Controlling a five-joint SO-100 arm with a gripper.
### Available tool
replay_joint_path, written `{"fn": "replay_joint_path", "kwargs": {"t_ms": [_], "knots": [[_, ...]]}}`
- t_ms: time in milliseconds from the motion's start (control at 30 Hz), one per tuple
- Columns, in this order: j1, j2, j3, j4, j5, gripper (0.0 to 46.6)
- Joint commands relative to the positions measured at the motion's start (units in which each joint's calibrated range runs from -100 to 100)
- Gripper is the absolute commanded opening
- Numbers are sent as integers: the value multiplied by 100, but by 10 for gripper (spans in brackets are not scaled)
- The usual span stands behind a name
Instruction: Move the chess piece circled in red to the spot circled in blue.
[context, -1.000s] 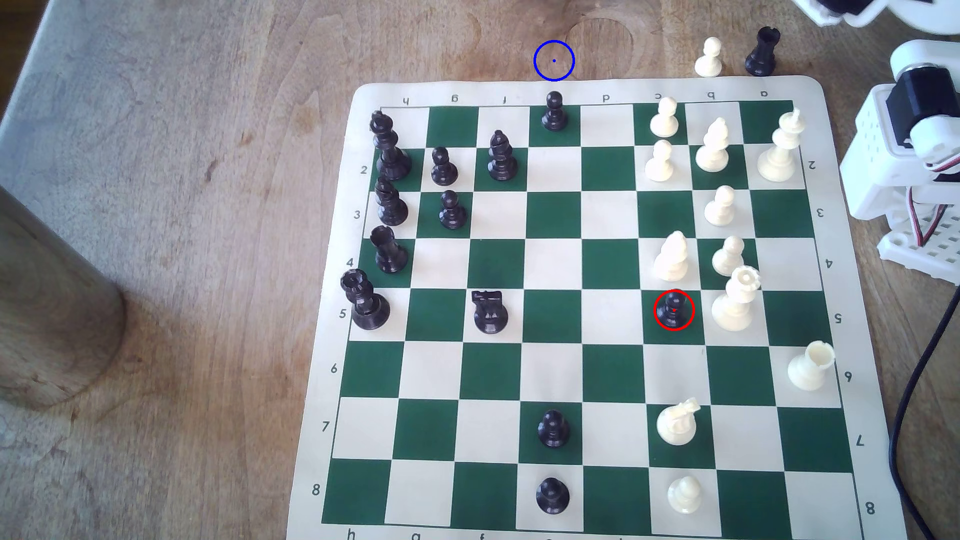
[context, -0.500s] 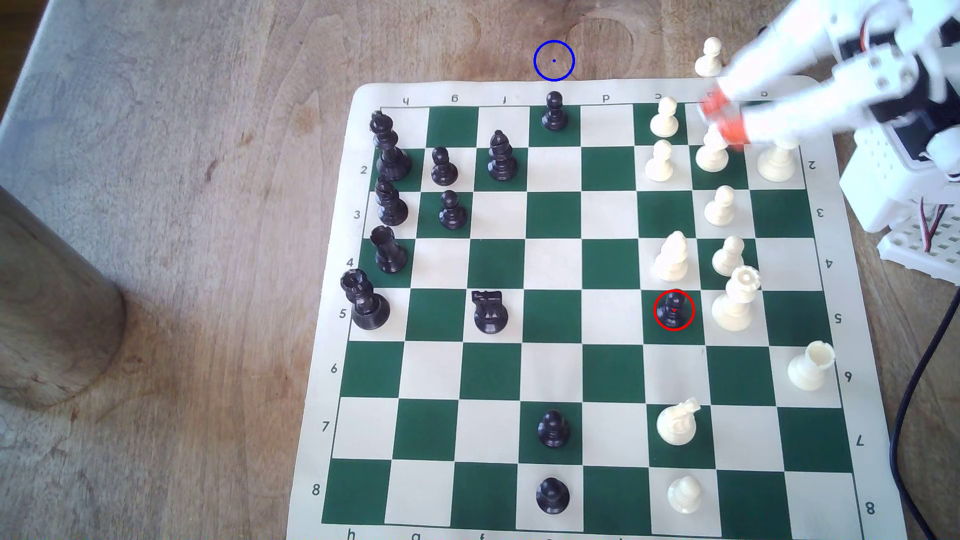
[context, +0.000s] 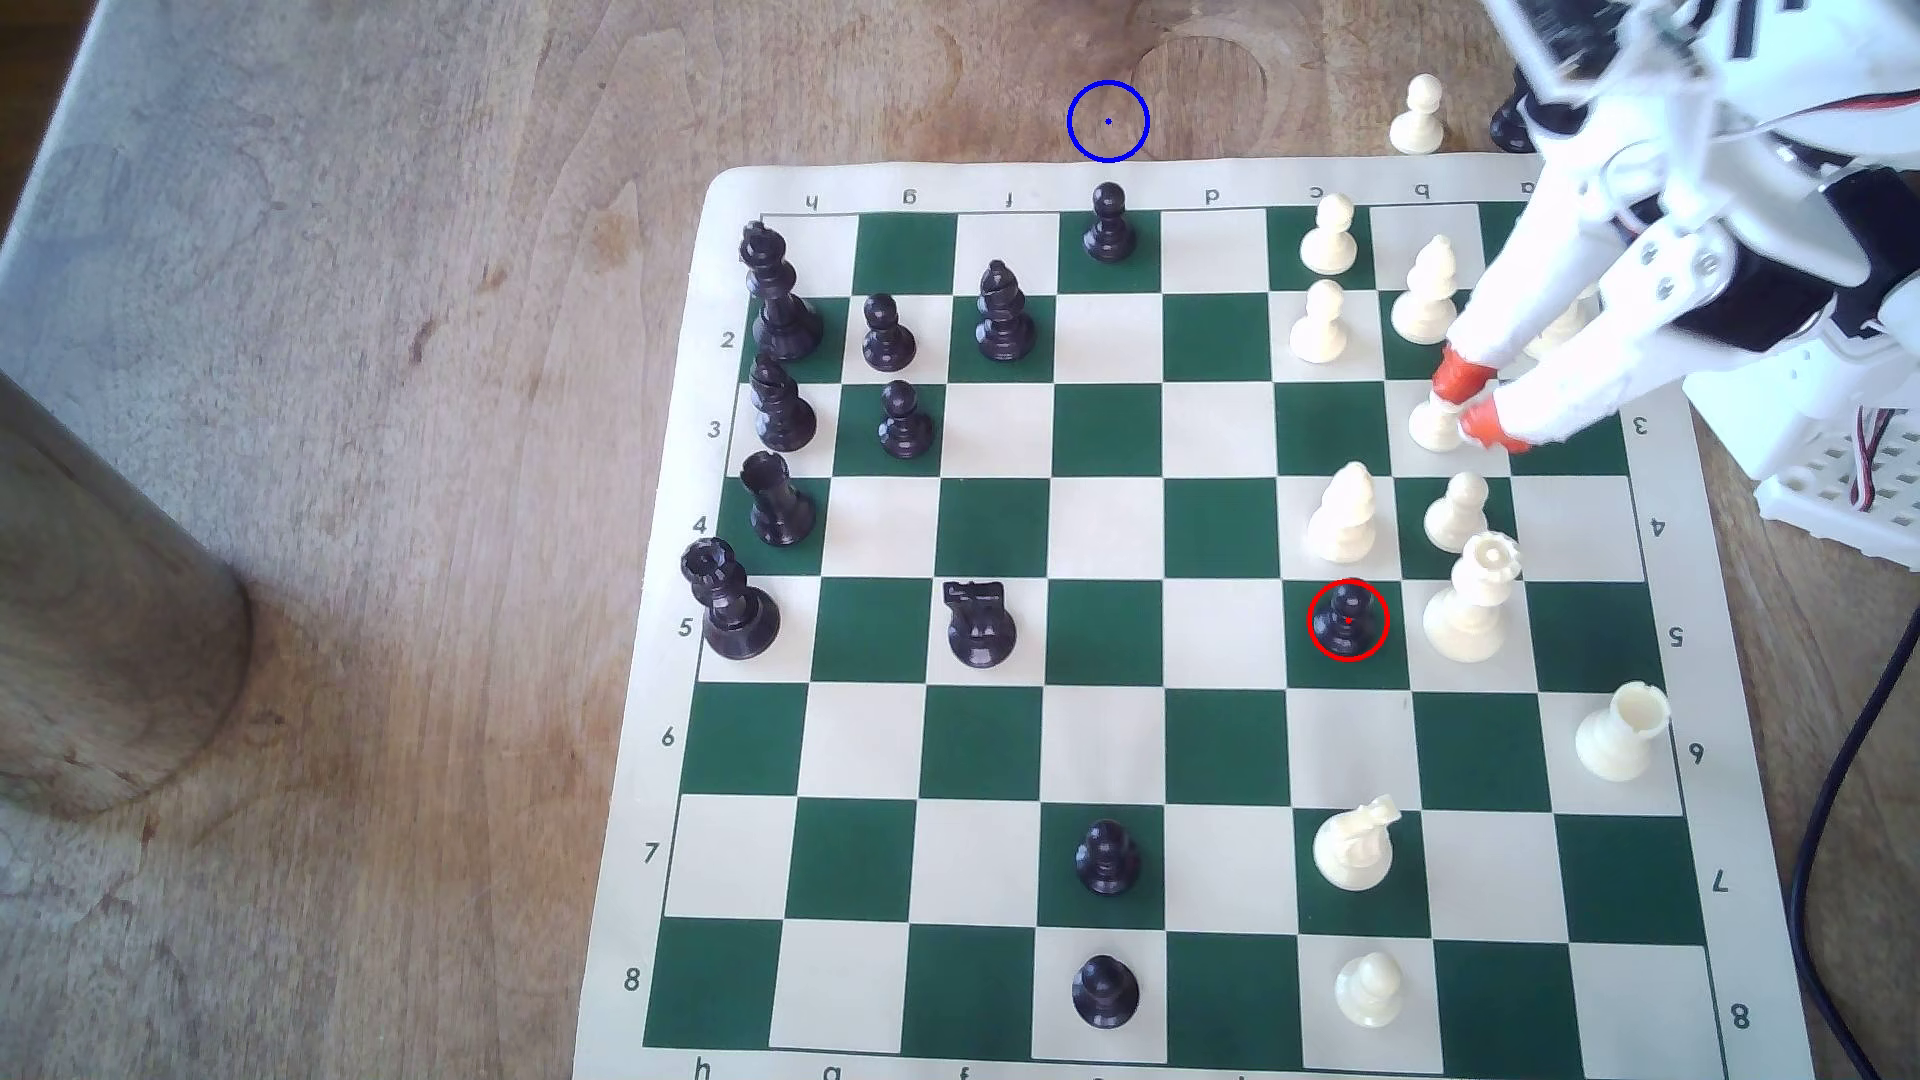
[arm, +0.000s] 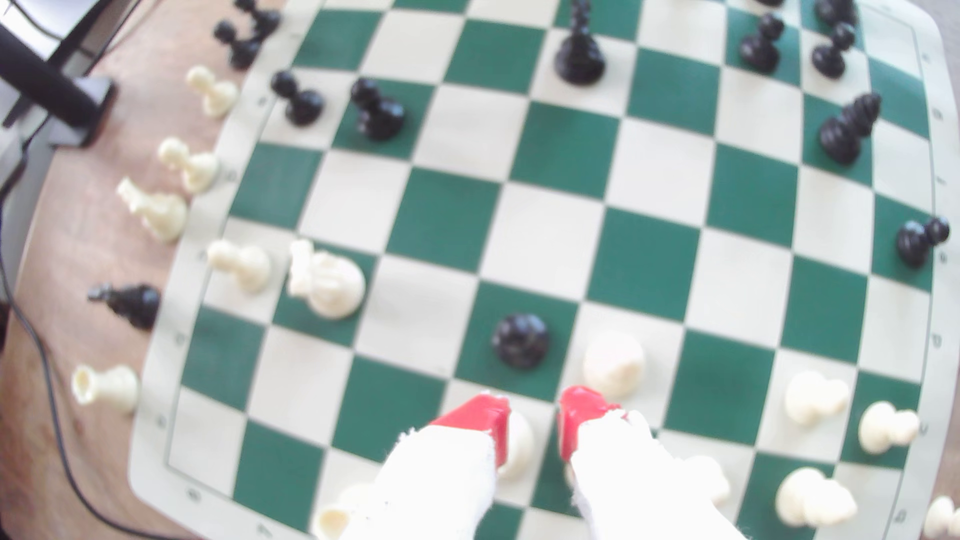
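Item: black pawn, ringed in red, stood upright on a green square of the board in row 5, just beside a white queen on the exterior view's right and below a white bishop. Blue-ringed spot: bare wooden surface just beyond the board's far edge, well apart from the pawn. Gripper: red-tipped fingers were spread apart, grasping nothing, over a white pawn in row 3.
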Motion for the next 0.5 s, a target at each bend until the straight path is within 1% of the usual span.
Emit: {"fn": "replay_joint_path", "kwargs": {"t_ms": [0, 100, 433, 467], "knots": [[-222, 449, -458, 156, -34, 78], [-315, 746, -403, 50, -98, 80], [-57, 1383, -458, -671, -166, 88], [-57, 1476, -458, -786, -210, 87]]}}
